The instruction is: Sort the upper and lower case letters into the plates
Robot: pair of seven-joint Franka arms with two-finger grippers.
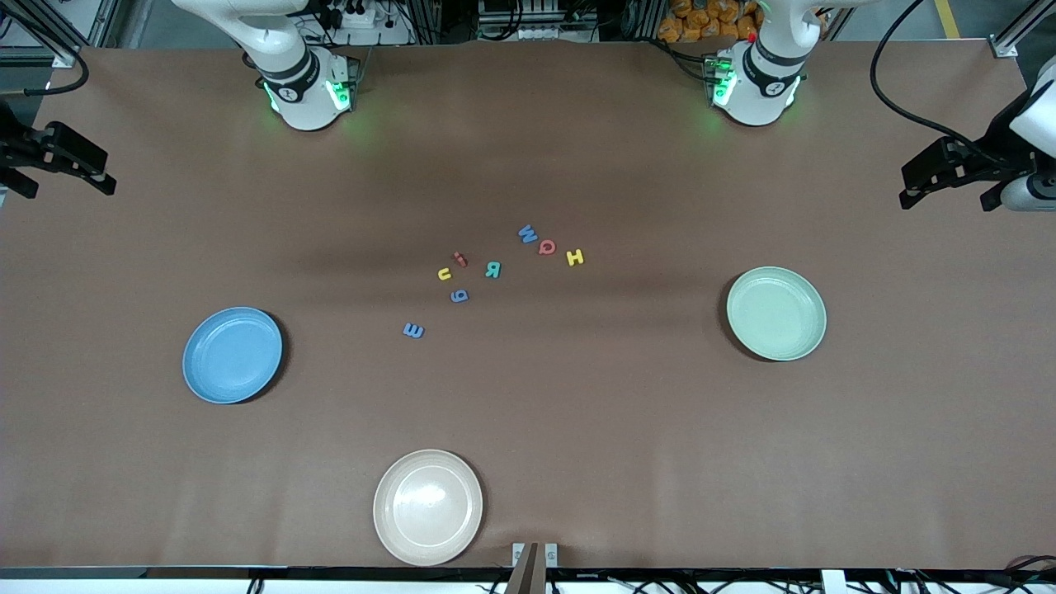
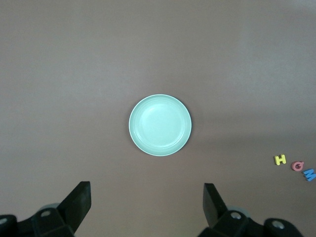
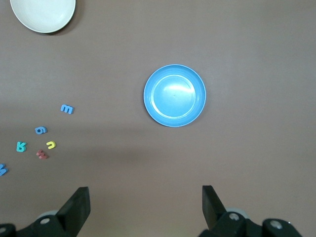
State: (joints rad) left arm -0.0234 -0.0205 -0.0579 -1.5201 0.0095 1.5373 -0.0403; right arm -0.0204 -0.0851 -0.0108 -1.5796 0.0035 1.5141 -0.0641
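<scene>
Several small letters lie in a loose cluster mid-table: blue M (image 1: 526, 234), red G (image 1: 547, 247), yellow H (image 1: 575, 257), red x (image 1: 460, 259), yellow u (image 1: 445, 274), teal R (image 1: 492, 269), blue a (image 1: 459, 295) and a blue letter (image 1: 413, 331) lying apart, nearer the camera. The blue plate (image 1: 233, 355) is empty toward the right arm's end. The mint green plate (image 1: 775, 313) is empty toward the left arm's end. My left gripper (image 1: 949, 194) (image 2: 147, 197) hangs open, high over its end of the table. My right gripper (image 1: 66, 183) (image 3: 145, 200) hangs open, high over its end.
A cream-beige plate (image 1: 427, 506) sits empty near the table's front edge, nearer the camera than the letters. Brown table surface surrounds the plates. The arm bases (image 1: 305, 91) stand along the table's back edge.
</scene>
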